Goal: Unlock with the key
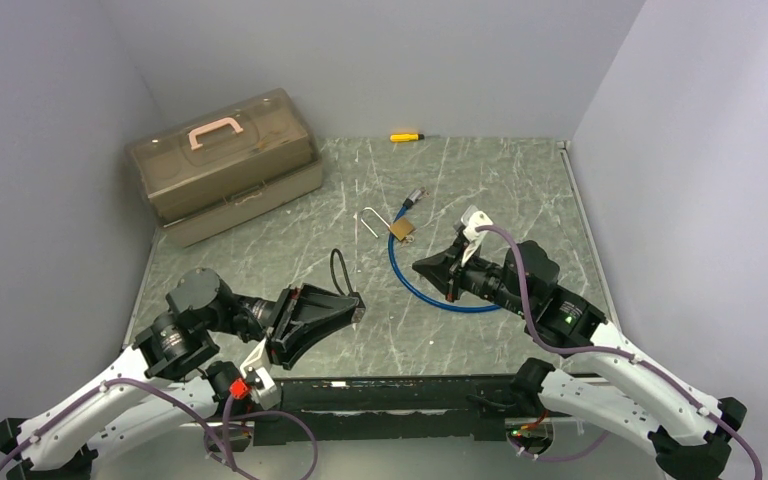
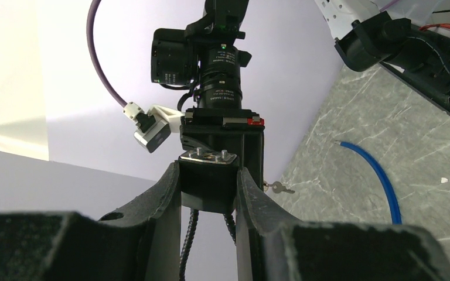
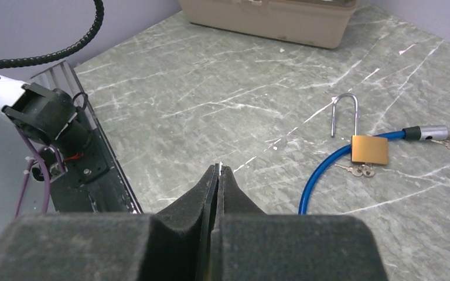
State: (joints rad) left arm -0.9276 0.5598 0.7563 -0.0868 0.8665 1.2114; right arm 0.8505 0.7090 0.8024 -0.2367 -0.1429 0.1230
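One brass padlock (image 3: 369, 150), keys (image 3: 356, 170) just beside; any lettering unreadable.

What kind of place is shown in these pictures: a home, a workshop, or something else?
Most likely a robot test cell in a laboratory. Plain grey walls enclose a stone-patterned table, and only a few props lie on it: a brass padlock, a blue cable, a plastic toolbox.

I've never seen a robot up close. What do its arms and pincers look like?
The left arm and right arm are white shells joined by black joints. The left pincer and right pincer are matte black wedges. A purple cable loops along each arm, and a red connector sits on the left one.
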